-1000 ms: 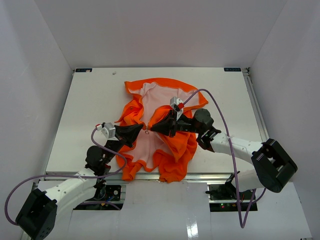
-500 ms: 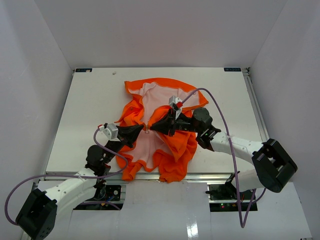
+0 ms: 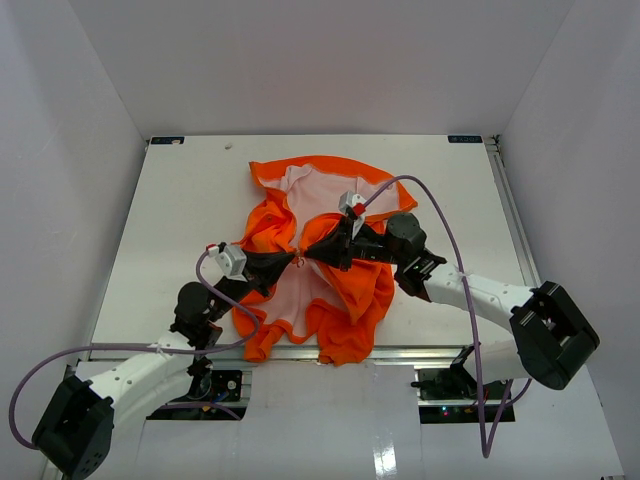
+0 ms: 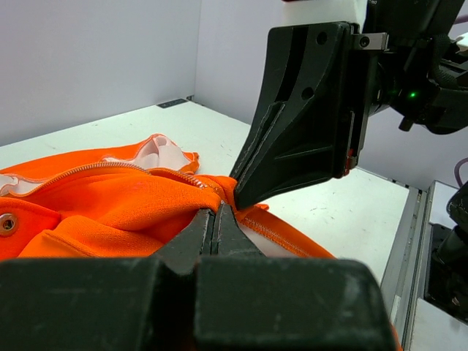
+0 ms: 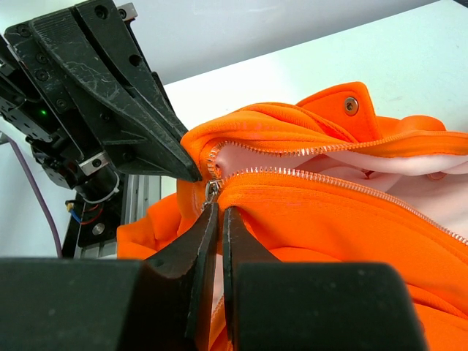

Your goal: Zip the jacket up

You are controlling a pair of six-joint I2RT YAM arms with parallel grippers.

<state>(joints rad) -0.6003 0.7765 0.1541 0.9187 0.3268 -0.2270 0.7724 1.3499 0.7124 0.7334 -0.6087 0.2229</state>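
orange jacket [image 3: 352, 288] open on table [image 3: 170, 210], left gripper [image 3: 291, 261] clamped tight on its edge, right gripper [image 3: 309, 254] pinching zipper pull [image 5: 212, 189], both tips nearly touching

place: robot lab test cell | evidence: plain white walls [image 3: 320, 60], white table [image 3: 180, 220], aluminium rail [image 3: 420, 351], purple cables [image 3: 402, 179]

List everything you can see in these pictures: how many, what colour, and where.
jacket: one, orange with pale pink lining, lying open and crumpled mid-table.
zipper pull: one, metal, at the end of the zipper teeth.
snap stud: one, metal, on an orange fold.
table: one, white, under the jacket.
cables: two, purple, one looping along each arm.
left hand: one, black, shut on the jacket edge by the zipper end.
right hand: one, black, apparently shut on the zipper pull, tip to tip with the left hand.
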